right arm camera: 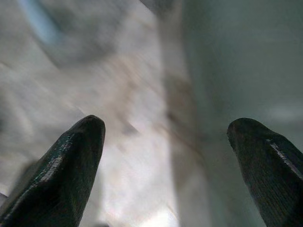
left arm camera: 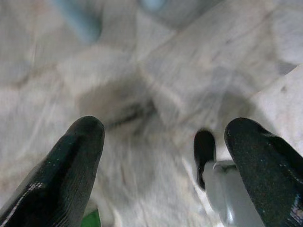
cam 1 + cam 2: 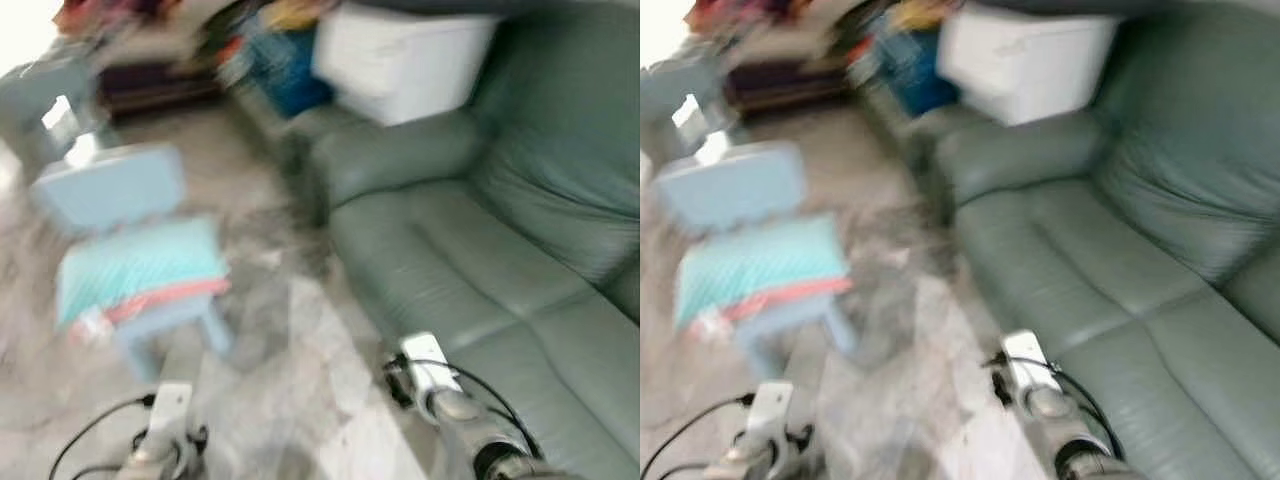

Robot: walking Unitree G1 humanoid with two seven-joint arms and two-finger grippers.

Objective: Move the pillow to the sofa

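Pillow [image 3: 135,265], turquoise with a coral edge, lies on the small blue chair [image 3: 105,190] at ten o'clock, well apart from the green sofa [image 3: 480,290] at two o'clock; both hands, left hand [image 2: 163,163] and right hand [image 1: 165,163], hang spread and empty, so approach appears underway and the next move calls for reaching the chair.

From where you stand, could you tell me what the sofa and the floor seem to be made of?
The sofa looks like grey-green leather or faux leather: smooth, slightly shiny cushions with soft creases. The floor looks like polished marble or stone tile, pale with grey veining, though blur leaves this uncertain.
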